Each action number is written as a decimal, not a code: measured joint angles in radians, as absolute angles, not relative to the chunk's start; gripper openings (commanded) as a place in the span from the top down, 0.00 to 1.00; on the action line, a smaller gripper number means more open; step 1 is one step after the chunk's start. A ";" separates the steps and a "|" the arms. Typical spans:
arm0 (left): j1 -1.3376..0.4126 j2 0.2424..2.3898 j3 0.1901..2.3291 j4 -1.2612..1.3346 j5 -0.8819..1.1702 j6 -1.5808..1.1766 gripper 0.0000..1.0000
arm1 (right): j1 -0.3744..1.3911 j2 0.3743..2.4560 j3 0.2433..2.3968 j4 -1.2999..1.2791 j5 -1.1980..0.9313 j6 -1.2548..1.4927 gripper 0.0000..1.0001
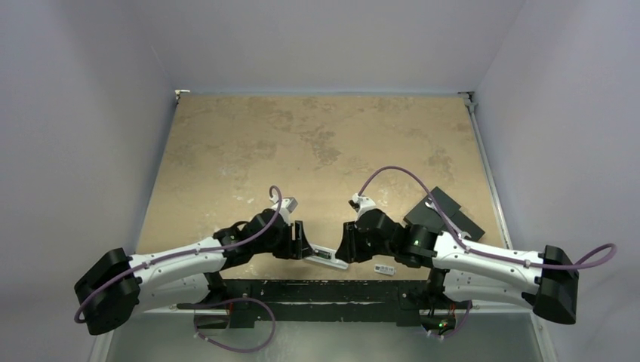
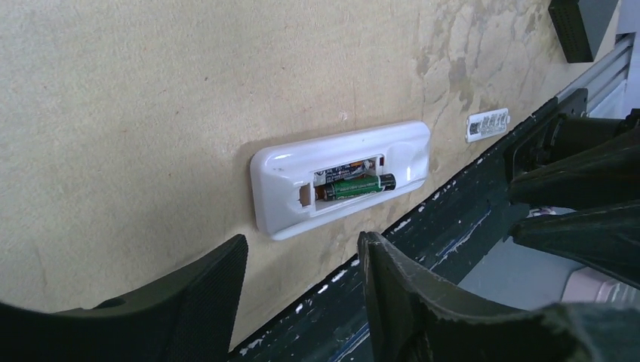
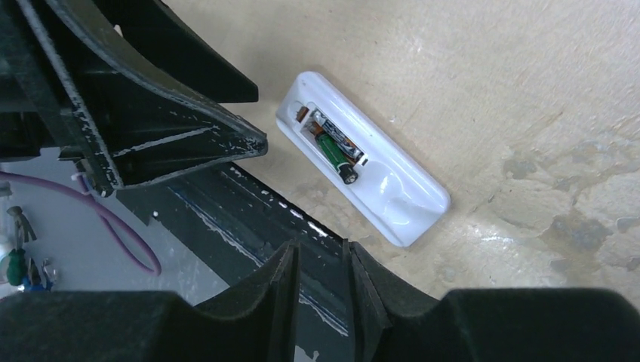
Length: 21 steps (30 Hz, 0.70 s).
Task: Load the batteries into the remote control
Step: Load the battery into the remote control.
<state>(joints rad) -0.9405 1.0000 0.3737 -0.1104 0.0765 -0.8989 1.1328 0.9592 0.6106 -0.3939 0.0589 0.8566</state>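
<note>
Remote control (image 2: pixel 275 188) lies back-up on the tan surface (image 1: pixel 302 151), lower centre of the top view, close to the surface's near edge and between the two end effectors. The compartment is uncovered, with both batteries (image 2: pixel 355 185) inside, side by side along the remote's length. The nearer one in the left wrist view has a green label, and its dark end reaches the compartment's right edge. Can't tell if it's fully seated. Left end effector (image 2: pixel 302 290) is spread wide with nothing between the fingers. It sits at the bottom of its own view, just short of the remote and not touching it. Right end effector (image 3: pixel 321 283) has its fingers nearly together with a narrow gap, pinching nothing. It sits at the bottom of its frame, with the remote above it at frame centre. A small white piece (image 1: pixel 385 268) lies on the surface just right of the remote, beneath the right arm in the top view. A black box (image 1: pixel 445 213) sits further right and higher in that frame, well apart from the remote.
</note>
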 measured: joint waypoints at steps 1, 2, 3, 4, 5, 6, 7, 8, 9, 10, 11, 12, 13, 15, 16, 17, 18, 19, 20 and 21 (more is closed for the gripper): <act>-0.936 1.007 0.366 -0.090 0.089 -0.899 0.47 | 1.133 0.970 0.606 -0.387 0.058 0.867 0.66; -0.932 1.014 0.358 -0.072 0.100 -0.899 0.48 | 1.133 0.980 0.601 -0.381 0.057 0.876 0.65; -0.928 1.020 0.351 -0.056 0.108 -0.900 0.49 | 1.133 0.988 0.598 -0.377 0.057 0.883 0.65; -0.923 1.026 0.343 -0.036 0.118 -0.902 0.50 | 1.133 0.996 0.595 -0.374 0.057 0.892 0.65; -0.920 1.032 0.336 -0.022 0.126 -0.903 0.51 | 1.133 1.003 0.592 -0.371 0.057 0.899 0.65; -0.916 1.039 0.329 -0.006 0.133 -0.905 0.51 | 1.133 1.009 0.590 -0.369 0.057 0.906 0.65; -0.914 1.045 0.325 0.005 0.138 -0.905 0.52 | 1.133 1.013 0.588 -0.366 0.057 0.911 0.65; -0.910 1.054 0.320 0.022 0.146 -0.906 0.53 | 1.133 1.018 0.587 -0.365 0.057 0.917 0.65; -0.907 1.063 0.314 0.037 0.151 -0.906 0.54 | 1.133 1.022 0.587 -0.364 0.057 0.923 0.65; -0.904 1.073 0.309 0.048 0.156 -0.907 0.54 | 1.133 1.026 0.587 -0.361 0.057 0.928 0.65; -0.902 1.081 0.305 0.060 0.160 -0.907 0.55 | 1.133 1.030 0.587 -0.358 0.057 0.933 0.65; -0.899 1.091 0.300 0.073 0.163 -0.907 0.56 | 1.133 1.035 0.587 -0.353 0.057 0.941 0.65; -0.897 1.101 0.296 0.082 0.168 -0.907 0.57 | 1.133 1.040 0.587 -0.348 0.057 0.947 0.64; -0.894 1.120 0.294 0.099 0.175 -0.907 0.58 | 1.133 1.053 0.587 -0.340 0.058 0.960 0.65; -0.892 1.126 0.294 0.107 0.179 -0.907 0.59 | 1.133 1.061 0.587 -0.337 0.059 0.969 0.65; -0.890 1.130 0.292 0.118 0.181 -0.907 0.60 | 1.133 1.068 0.587 -0.336 0.059 0.975 0.65; -0.888 1.132 0.289 0.128 0.183 -0.907 0.60 | 1.133 1.074 0.587 -0.334 0.060 0.981 0.65; -0.885 1.134 0.286 0.134 0.185 -0.907 0.61 | 1.133 1.081 0.587 -0.332 0.061 0.987 0.65; -0.883 1.135 0.283 0.140 0.187 -0.907 0.61 | 1.133 1.088 0.587 -0.331 0.061 0.993 0.65; -0.883 1.135 0.282 0.142 0.188 -0.907 0.62 | 1.133 1.094 0.587 -0.329 0.062 0.998 0.65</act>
